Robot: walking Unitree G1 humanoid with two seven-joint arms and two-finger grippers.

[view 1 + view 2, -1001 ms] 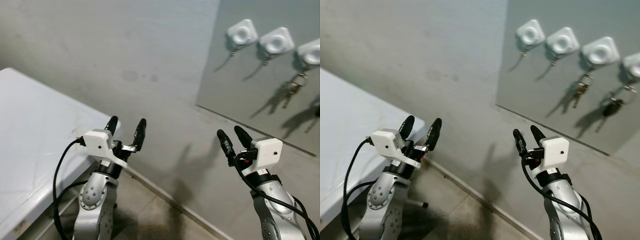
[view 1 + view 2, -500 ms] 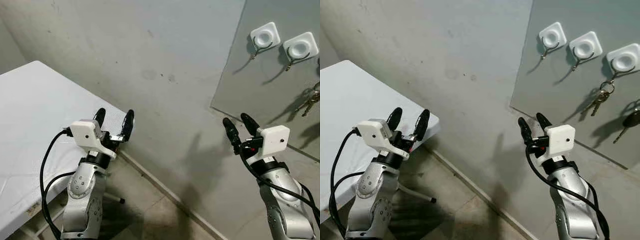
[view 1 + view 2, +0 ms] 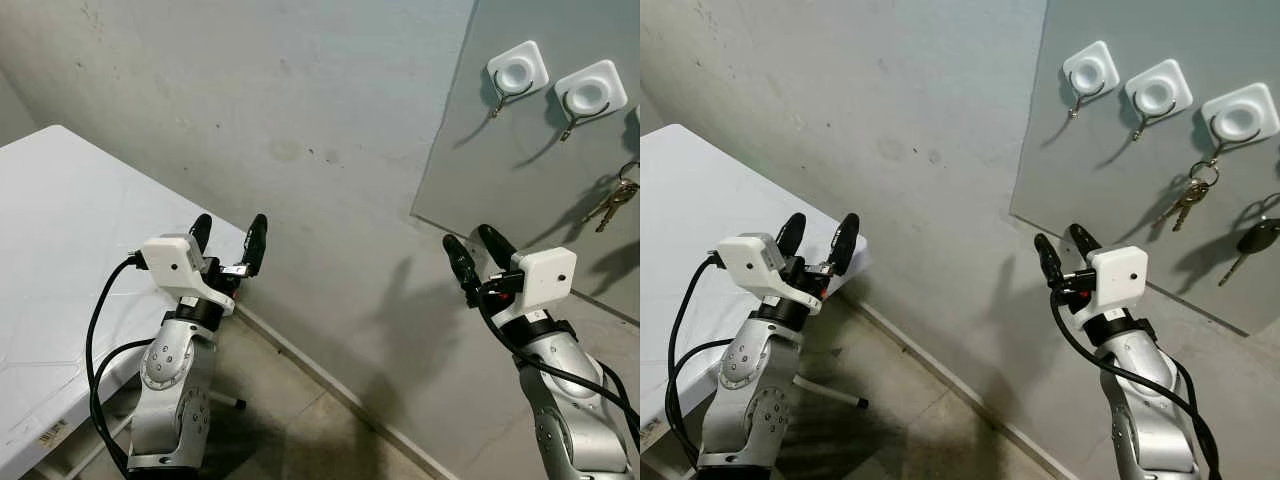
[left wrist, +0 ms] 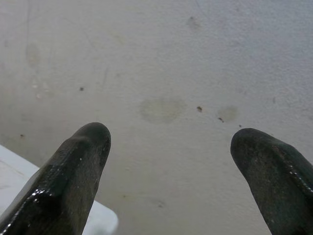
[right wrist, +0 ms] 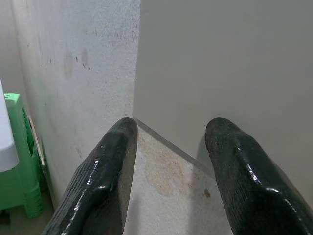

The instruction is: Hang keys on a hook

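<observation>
A grey panel point(image 3: 1110, 190) on the wall carries white square hooks. The two leftmost hooks point(image 3: 1090, 70) point(image 3: 1158, 90) are bare. A bunch of metal keys point(image 3: 1185, 202) hangs from the third hook point(image 3: 1240, 112). A black-headed key point(image 3: 1252, 240) hangs further right. My right gripper point(image 3: 468, 242) is open and holds nothing; it is raised below and left of the hooks, apart from the panel. My left gripper point(image 3: 230, 225) is open too, held up over the table's corner and facing the bare wall. Neither one holds keys.
A white table point(image 3: 60, 230) stands at my left against the grey wall, its corner under my left arm. A green plastic stool point(image 5: 19, 156) sits on the floor by the wall. A skirting line point(image 3: 330, 385) runs along the concrete floor.
The camera has swung, so the table fills more of the left and the hooks sit nearer the right edge. Both grippers stay raised and open, holding nothing.
</observation>
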